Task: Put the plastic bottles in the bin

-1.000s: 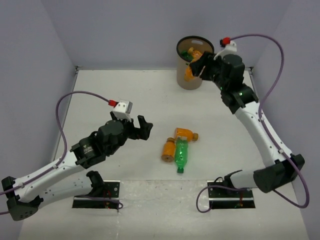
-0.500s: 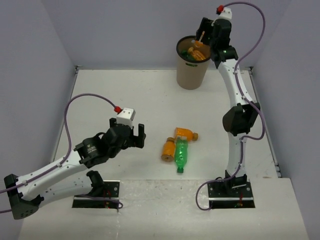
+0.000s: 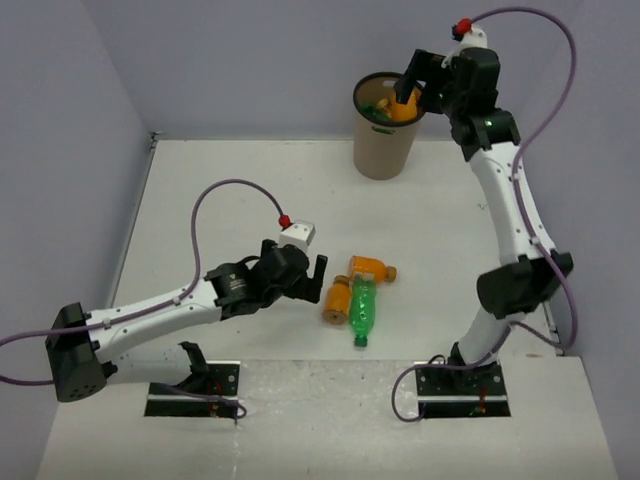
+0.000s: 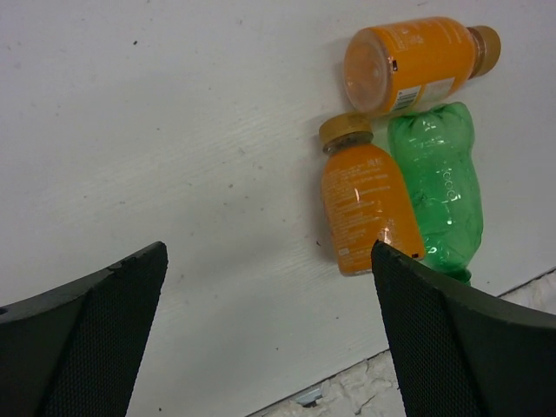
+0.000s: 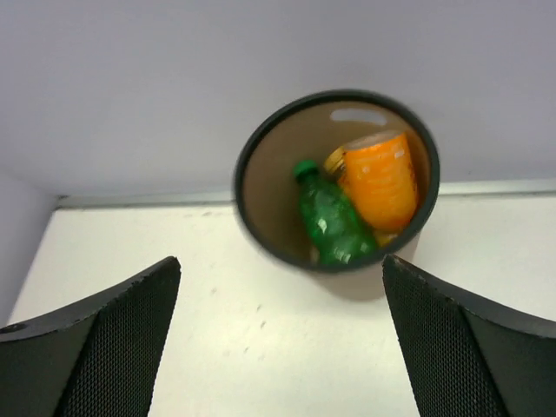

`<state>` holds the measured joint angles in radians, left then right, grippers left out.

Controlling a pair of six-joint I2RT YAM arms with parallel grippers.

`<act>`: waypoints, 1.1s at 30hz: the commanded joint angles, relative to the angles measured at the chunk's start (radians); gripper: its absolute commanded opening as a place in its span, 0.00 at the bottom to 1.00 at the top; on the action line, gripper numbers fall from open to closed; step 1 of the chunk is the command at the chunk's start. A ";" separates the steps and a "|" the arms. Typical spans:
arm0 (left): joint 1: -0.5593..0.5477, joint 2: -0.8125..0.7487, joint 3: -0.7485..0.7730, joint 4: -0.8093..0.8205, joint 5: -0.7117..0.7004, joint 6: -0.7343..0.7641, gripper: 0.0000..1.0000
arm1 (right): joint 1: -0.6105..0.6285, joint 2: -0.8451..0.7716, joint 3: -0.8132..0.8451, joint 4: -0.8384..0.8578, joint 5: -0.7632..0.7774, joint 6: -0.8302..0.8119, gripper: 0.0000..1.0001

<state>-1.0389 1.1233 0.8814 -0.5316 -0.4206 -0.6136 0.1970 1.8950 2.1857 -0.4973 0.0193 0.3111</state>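
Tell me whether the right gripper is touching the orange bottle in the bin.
Apart. The right wrist view shows the orange bottle lying inside the bin, well clear of the open right gripper.

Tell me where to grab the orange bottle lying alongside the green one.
Grip the orange bottle across its label, probably toward the cap end, coming straight down with the left end effector. It lies flat, so its round sides are the opposed faces. Its side away from the green bottle is free; near the shoulder a small gap leaves room for the other finger.
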 commanded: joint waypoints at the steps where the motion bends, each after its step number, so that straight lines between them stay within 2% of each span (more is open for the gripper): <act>1: -0.016 0.075 0.048 0.103 0.000 -0.055 1.00 | 0.010 -0.319 -0.261 -0.026 -0.191 0.052 0.99; 2: -0.016 0.120 0.051 0.134 0.008 -0.064 1.00 | 0.019 -0.458 -0.355 -0.002 -0.206 0.057 0.99; 3: -0.016 0.144 0.056 0.151 0.029 -0.067 1.00 | 0.042 -0.526 -0.547 0.031 -0.219 0.060 0.99; 6: -0.016 0.220 0.068 0.174 0.057 -0.086 1.00 | 0.067 -0.731 -0.812 0.117 -0.236 0.068 0.99; 12: -0.021 0.250 0.027 0.312 0.180 -0.124 1.00 | 0.085 -0.930 -1.061 0.092 -0.228 0.059 0.99; 15: -0.026 0.297 0.034 0.315 0.184 -0.130 1.00 | 0.084 -0.981 -1.148 0.095 -0.239 0.062 0.99; 19: -0.029 0.340 0.013 0.326 0.177 -0.158 0.90 | 0.085 -1.060 -1.207 0.108 -0.254 0.066 0.99; 23: -0.041 0.368 -0.002 0.338 0.178 -0.163 0.88 | 0.085 -1.083 -1.221 0.103 -0.271 0.062 0.99; 25: -0.047 0.385 -0.001 0.341 0.187 -0.161 0.83 | 0.085 -1.082 -1.222 0.103 -0.269 0.059 0.99; 27: -0.055 0.408 -0.004 0.341 0.189 -0.161 0.74 | 0.085 -1.077 -1.224 0.101 -0.262 0.054 0.99; 32: -0.061 0.412 -0.054 0.344 0.186 -0.183 0.69 | 0.085 -1.071 -1.232 0.106 -0.252 0.046 0.99; 33: -0.061 0.406 -0.074 0.343 0.183 -0.184 0.64 | 0.085 -1.071 -1.233 0.109 -0.257 0.048 0.99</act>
<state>-1.0946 1.5391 0.8455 -0.2195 -0.2298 -0.7723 0.2806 0.8238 0.9565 -0.4255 -0.2272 0.3660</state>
